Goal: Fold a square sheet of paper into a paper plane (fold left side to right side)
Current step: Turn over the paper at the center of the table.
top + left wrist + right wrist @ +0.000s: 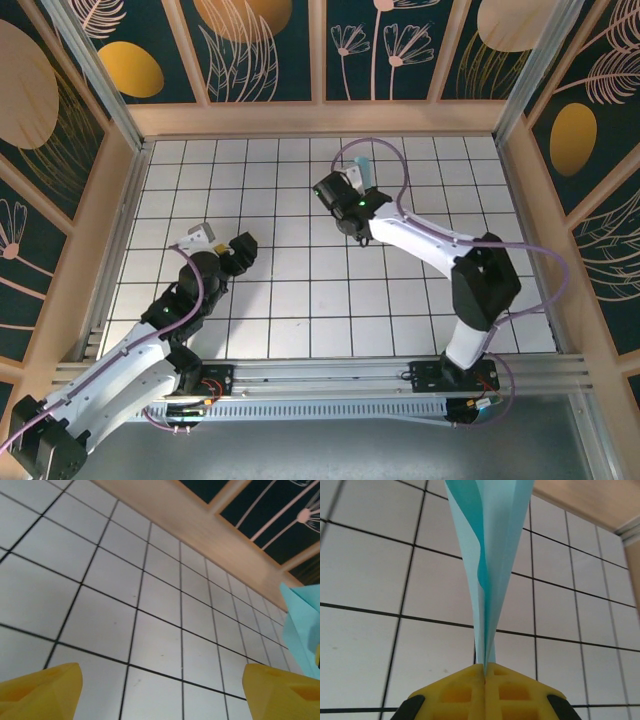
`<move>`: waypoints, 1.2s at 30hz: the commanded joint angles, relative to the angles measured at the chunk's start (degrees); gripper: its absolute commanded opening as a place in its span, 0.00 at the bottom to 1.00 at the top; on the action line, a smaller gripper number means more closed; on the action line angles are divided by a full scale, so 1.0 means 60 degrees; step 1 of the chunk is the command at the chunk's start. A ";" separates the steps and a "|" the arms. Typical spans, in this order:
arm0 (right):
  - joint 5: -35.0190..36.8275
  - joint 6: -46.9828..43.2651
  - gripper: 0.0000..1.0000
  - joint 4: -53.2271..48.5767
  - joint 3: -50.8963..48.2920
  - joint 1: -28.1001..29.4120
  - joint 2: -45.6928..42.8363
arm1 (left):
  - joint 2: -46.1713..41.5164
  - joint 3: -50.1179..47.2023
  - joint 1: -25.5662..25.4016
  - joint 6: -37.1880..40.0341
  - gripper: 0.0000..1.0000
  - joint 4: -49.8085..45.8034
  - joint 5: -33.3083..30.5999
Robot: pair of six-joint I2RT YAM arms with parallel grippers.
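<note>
left gripper (161, 680) first, over the near-left part of the bench (300, 300): jaws wide apart, nothing between them, bare bench under it. it's out of the job right now.

further out, the right gripper (485, 672) sits over the far middle of the bench, a touch toward the right edge. its jaws are pinched flat together on the paper, clamping the narrow end where the layers stack. from there the paper widens toward the far edge, a few layers showing, one edge curling a bit. it looks lifted clear of the bench, but i can't confirm that.

my read: folding isn't over yet. the sheet is loose and only looks slim where it's gathered in the grip, so you're still moving it mid-job, one-handed.

next move, i'd say: lower it to the bench and release, or bring the left in to pinch the free end if a crease needs a press. thin paper, so go slow. a sideways drag could bend the sheet or spring the layers open.
</note>
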 commanded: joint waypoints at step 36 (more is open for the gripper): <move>-0.2808 0.0592 0.56 0.0184 0.0216 0.0567 0.2526 | 0.1255 0.0281 -0.0012 -0.0418 0.87 0.0299 0.0510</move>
